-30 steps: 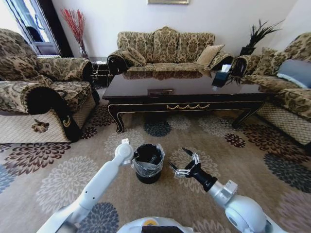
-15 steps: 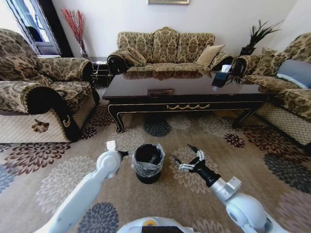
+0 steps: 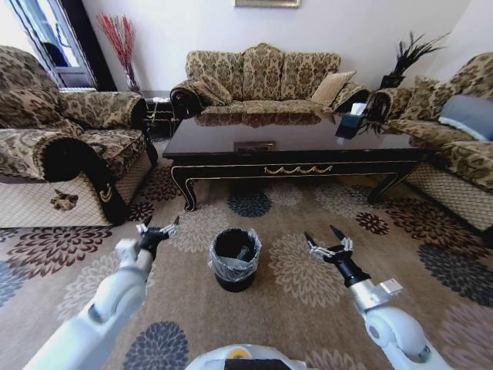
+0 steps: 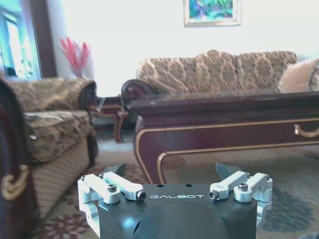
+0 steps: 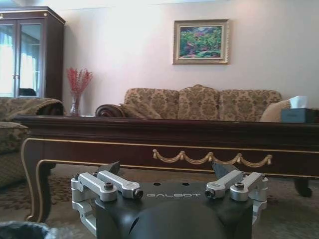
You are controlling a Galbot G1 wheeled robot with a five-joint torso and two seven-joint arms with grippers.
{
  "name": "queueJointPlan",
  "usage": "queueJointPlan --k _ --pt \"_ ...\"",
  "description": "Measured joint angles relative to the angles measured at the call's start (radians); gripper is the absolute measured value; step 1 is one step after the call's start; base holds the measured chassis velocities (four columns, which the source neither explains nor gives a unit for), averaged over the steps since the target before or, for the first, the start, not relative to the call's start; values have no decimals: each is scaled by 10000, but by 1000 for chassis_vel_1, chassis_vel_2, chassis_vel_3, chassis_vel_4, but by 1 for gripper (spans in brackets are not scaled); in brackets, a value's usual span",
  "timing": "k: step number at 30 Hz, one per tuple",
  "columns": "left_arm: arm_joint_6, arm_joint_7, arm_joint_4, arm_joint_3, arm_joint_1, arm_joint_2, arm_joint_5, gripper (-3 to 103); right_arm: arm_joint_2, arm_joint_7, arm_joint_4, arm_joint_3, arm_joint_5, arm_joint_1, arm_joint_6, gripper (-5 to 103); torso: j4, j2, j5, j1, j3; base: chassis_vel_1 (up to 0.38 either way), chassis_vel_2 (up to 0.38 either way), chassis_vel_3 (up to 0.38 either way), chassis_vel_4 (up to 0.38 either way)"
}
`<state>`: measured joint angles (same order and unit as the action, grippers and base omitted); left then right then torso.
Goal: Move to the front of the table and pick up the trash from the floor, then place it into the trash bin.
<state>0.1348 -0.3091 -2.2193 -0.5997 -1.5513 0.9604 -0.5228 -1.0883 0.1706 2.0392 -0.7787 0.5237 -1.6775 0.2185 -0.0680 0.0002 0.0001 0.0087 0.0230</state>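
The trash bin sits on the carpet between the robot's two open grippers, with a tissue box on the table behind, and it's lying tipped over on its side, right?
Not tipped: the head view shows the trash bin standing upright.

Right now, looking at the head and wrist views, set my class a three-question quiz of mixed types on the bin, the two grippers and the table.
1. True or false: the small round black trash bin with a clear liner stands on the carpet between the left gripper and the right gripper.
2. Multiple choice: the two grippers are A) both open and empty, B) both shut on litter, C) one open, one shut.
3. Fill in: the dark tissue box sits on the long glossy dark wood ____ with gold trim.

Key: 1 true. 2 A. 3 table.
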Motion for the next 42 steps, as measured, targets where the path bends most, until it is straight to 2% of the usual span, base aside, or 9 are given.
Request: queueJointPlan --k 2,4,5,8,9,13,24,42 --pt "-123 76 -10 -100 -157 99 94 100 -57 9 -52 -35 -31 -10 40 100 0 0 -1 0 0 0 0 0 0" --pt "-794 489 -89 -521 -942 575 520 100 -241 37 -185 -197 -137 -50 158 100 3 0 0 0 0 0 0 0 0" --pt "-794 489 -89 -521 -942 575 520 100 -241 37 -185 -197 -137 -50 158 100 3 0 0 0 0 0 0 0 0" --pt "-2028 905 -146 -926 -2075 1305 1301 100 -373 85 -287 -469 -427 -83 327 100 2 0 0 0 0 0 0 0 0" --pt "-2255 974 -153 -974 -2299 1420 1450 100 -381 99 -299 -516 -485 -88 364 100 4 0 0 0 0 0 0 0 0" --pt "-2624 1131 -277 -1046 -2806 1646 1723 100 -366 163 -333 -655 -552 -106 427 100 2 0 0 0 0 0 0 0 0" --pt "-3047 1341 -330 -950 -3284 1985 1905 100 -176 448 -443 -918 -519 -302 594 100 2 0 0 0 1 0 0 0 0" --pt "-3011 1268 -252 -918 -3240 2005 1912 100 -216 531 -457 -926 -533 -357 625 100 2 -1 -1 2 1 0 0 0 0"
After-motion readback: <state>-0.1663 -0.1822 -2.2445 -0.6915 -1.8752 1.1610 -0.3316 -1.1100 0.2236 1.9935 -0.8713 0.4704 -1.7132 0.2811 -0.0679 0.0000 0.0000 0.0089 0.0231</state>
